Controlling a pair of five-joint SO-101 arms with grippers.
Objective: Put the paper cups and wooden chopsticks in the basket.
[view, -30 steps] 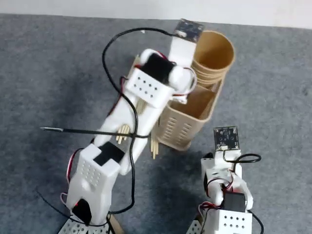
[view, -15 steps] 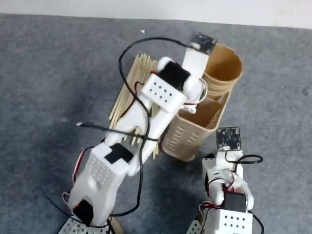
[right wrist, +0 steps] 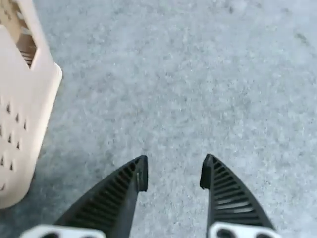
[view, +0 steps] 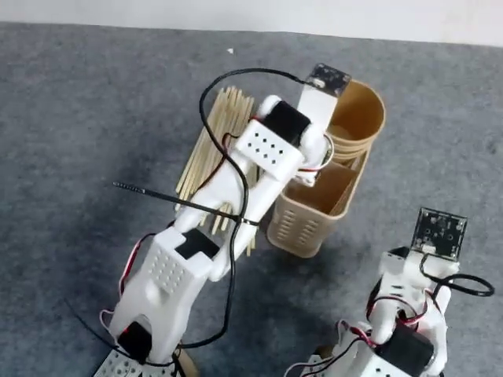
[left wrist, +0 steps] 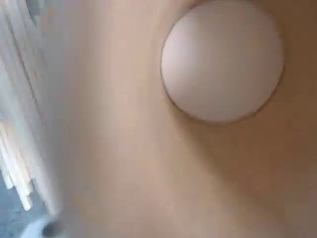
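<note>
A stack of tan paper cups stands in the far end of the beige slotted basket. My left gripper is at the stack's near rim, tucked under its own wrist. The left wrist view looks straight into a cup with its white bottom. A pile of wooden chopsticks lies on the carpet to the left of the basket, partly under the left arm, and the chopsticks also edge the left wrist view. My right gripper hangs open over bare carpet, beside the basket's wall.
Grey carpet covers the table. A thin black wire sticks out leftward from the left arm. The right arm stands at the front right, apart from the basket. A white wall edge runs along the back.
The left arm swung right, and the cups and basket shifted right with it, uncovering more chopsticks. The right arm moved right, away from the basket.
</note>
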